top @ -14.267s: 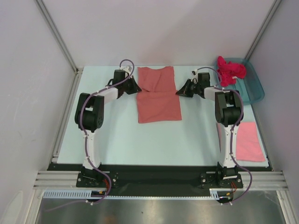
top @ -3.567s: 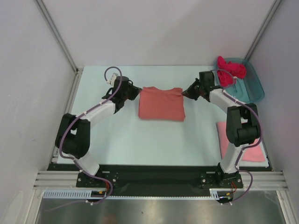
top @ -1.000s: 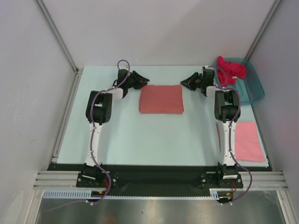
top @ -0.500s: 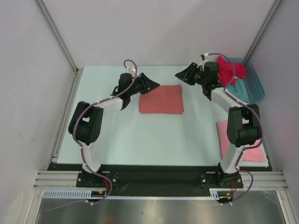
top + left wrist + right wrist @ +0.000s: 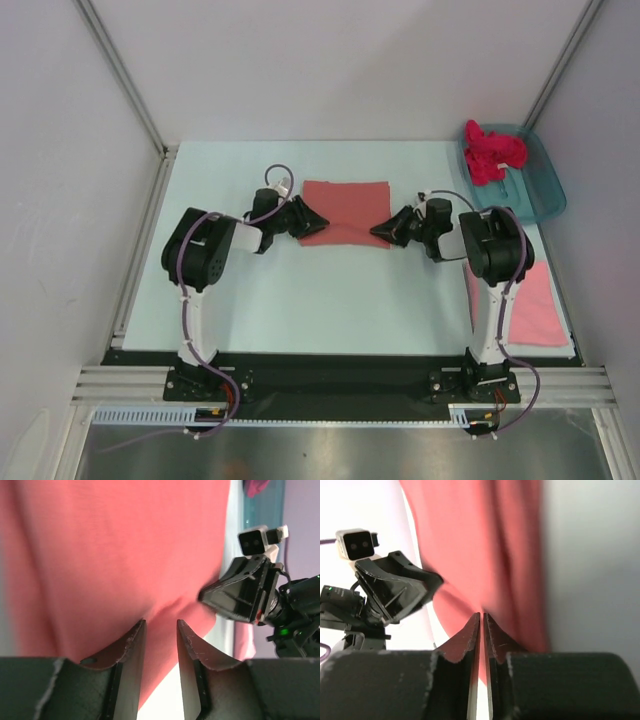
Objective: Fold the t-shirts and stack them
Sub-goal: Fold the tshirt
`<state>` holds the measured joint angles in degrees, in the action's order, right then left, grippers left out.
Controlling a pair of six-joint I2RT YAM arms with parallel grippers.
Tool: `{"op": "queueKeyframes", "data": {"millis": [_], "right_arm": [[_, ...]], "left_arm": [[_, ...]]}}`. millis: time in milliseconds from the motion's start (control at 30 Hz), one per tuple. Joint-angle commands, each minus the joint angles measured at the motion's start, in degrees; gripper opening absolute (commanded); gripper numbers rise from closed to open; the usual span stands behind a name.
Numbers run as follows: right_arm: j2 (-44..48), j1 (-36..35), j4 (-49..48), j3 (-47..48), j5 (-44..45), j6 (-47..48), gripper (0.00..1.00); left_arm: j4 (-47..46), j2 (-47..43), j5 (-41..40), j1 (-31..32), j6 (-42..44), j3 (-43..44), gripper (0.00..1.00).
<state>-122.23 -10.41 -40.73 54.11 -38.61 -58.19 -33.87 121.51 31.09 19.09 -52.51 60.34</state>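
Note:
The salmon-coral t-shirt (image 5: 345, 210) lies folded into a rectangle at the table's middle back. My left gripper (image 5: 314, 223) is low at its near left corner. In the left wrist view (image 5: 160, 622) its jaws stand a little apart with the cloth's edge (image 5: 125, 545) between them. My right gripper (image 5: 381, 230) is at the near right corner. In the right wrist view (image 5: 481, 614) its jaws are pressed together on the cloth (image 5: 470, 540). The lighter pink t-shirt (image 5: 535, 305) lies folded at the near right. The magenta t-shirt (image 5: 490, 152) is bunched in the tub.
The teal tub (image 5: 546, 192) stands at the back right corner. Grey walls with metal rails enclose the table on three sides. The two arm bases sit on the black bar at the near edge (image 5: 330, 380).
Both grippers have come from the shirt's far edge down to its near corners and lowered onto the cloth. The right jaws have shut. The shirt itself lies as before.

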Motion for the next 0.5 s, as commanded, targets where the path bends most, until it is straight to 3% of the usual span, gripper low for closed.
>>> {"op": "queueKeyframes", "data": {"millis": [0,133,300,467], "right_arm": [[4.19,4.52,5.02,-4.00,1.24,8.96,0.12],[10.59,7.77,15.23,-5.50,2.22,15.73,0.15],[21.14,8.31,28.39,-7.08,8.71,23.99,0.27],[32.55,7.43,35.97,-8.93,13.03,25.58,0.47]], "left_arm": [[7.75,-3.91,-1.29,-4.05,9.34,-3.03,0.39],[14.25,-10.67,-3.49,-4.68,16.81,-3.91,0.42],[16.11,-23.93,-8.41,-0.74,16.13,-9.95,0.44],[3.83,-35.37,-15.43,6.12,0.60,-21.65,0.50]]}}
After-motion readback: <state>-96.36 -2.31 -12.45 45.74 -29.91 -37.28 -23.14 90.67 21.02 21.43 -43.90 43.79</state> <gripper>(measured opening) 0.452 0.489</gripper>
